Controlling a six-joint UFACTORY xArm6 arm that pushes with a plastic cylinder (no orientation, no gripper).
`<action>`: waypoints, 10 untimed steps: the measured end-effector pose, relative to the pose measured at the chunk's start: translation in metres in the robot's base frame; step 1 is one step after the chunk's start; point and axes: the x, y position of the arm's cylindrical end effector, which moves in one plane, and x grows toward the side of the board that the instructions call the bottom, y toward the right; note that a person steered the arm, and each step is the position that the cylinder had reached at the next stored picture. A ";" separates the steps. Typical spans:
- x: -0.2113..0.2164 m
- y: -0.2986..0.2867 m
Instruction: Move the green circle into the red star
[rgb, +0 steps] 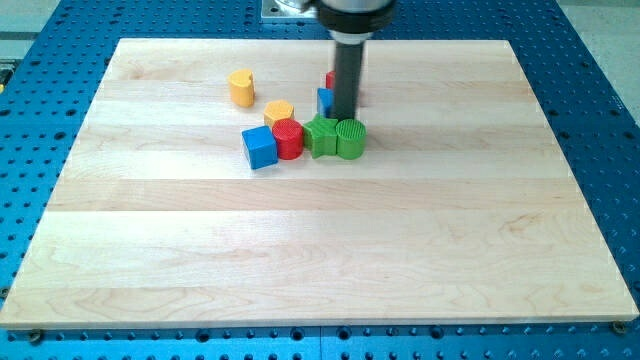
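Observation:
The green circle (351, 138) is a ribbed cylinder near the board's upper middle, touching a green star-like block (322, 136) on its left. My tip (344, 117) comes down just above the green circle, at its top edge. The red star (331, 81) is mostly hidden behind the rod; only a red sliver shows to the rod's left. A blue block (325, 101) sits below that sliver, also partly hidden by the rod.
A red ribbed cylinder (288, 139) touches the green star's left side. A blue cube (259, 147) sits left of it. A yellow hexagon (279, 111) lies above the red cylinder. A yellow heart (241, 88) stands apart at upper left. The wooden board (320, 250) lies on a blue perforated table.

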 end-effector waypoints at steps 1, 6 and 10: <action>0.003 0.034; 0.020 -0.002; 0.010 -0.036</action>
